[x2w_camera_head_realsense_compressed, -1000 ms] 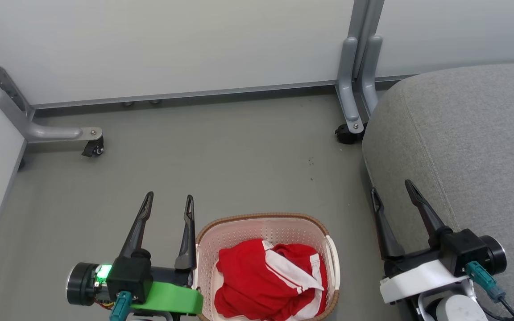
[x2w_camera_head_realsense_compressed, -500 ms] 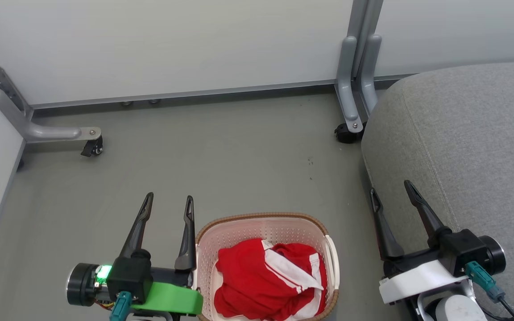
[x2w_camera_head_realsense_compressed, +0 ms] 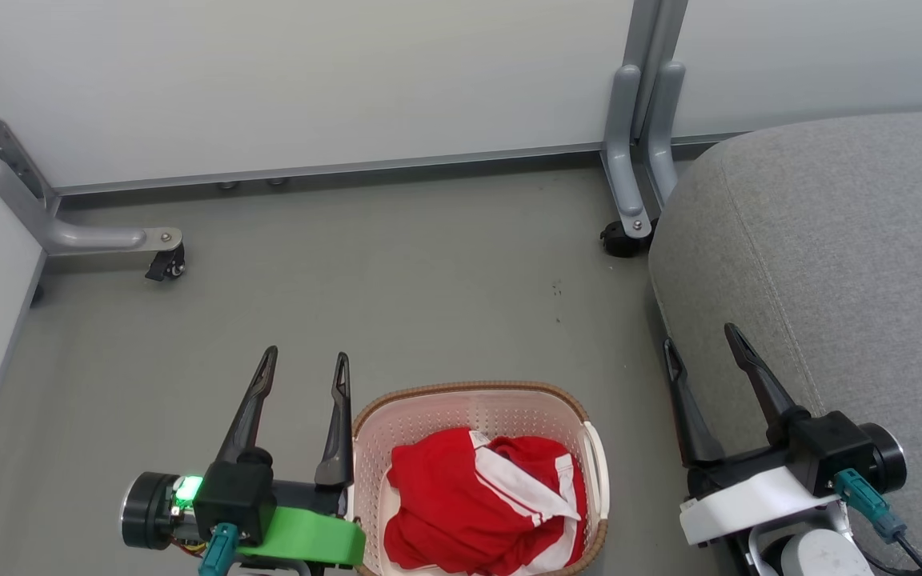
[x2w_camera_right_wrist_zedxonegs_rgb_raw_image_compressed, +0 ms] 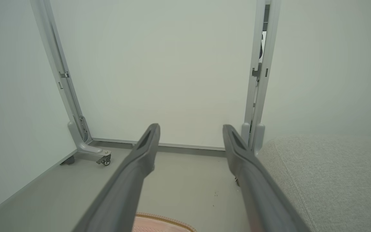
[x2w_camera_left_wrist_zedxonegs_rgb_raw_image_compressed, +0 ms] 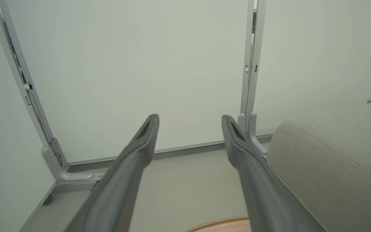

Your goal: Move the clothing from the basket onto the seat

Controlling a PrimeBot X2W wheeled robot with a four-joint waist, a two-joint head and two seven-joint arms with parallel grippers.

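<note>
Red clothing [x2w_camera_head_realsense_compressed: 469,504] with white stripes bunched inside cream basket [x2w_camera_head_realsense_compressed: 477,408] on floor; grey seat [x2w_camera_head_realsense_compressed: 829,264] to right.

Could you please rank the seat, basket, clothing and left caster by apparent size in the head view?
1. seat
2. basket
3. clothing
4. left caster
The seat and basket run past the frame edge, so only their visible parts are compared.

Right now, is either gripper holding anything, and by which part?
Nothing is held. The left gripper and right gripper both stand open and empty; the clothing lies in the basket.
</note>
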